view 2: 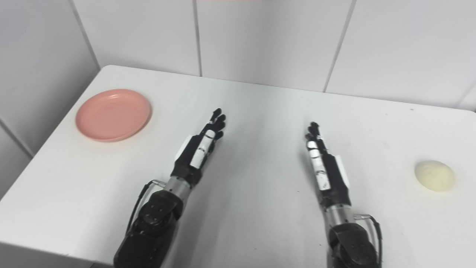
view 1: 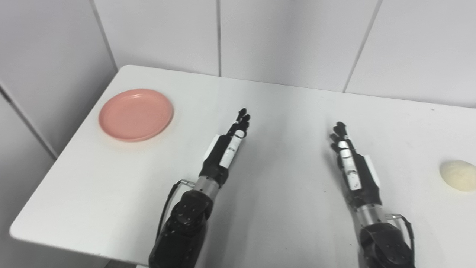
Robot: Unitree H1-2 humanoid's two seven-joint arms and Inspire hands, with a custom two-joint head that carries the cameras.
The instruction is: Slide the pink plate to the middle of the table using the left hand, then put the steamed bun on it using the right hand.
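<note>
- White table (view 1: 282,111) fills most of the frame, w/ white tiled wall (view 1: 290,37) behind it across the top.
- Pink plate (view 1: 136,114) sits upper left of frame, near the table's left edge & far corner; nothing in it, flat on the surface.
- Left hand (view 1: 227,147) at centre-left, lower half of frame, arm coming up from bottom edge; fingers straight & stretched fwd, holding nothing, well apart from the plate.
- Right hand (view 1: 349,160) at centre-right, same pose: fingers extended, holding nothing, edge-on to camera.
- Steamed bun (view 2: 434,175) at far right, mid-height, lying on bare table, not on the plate; well apart from right hand.
</note>
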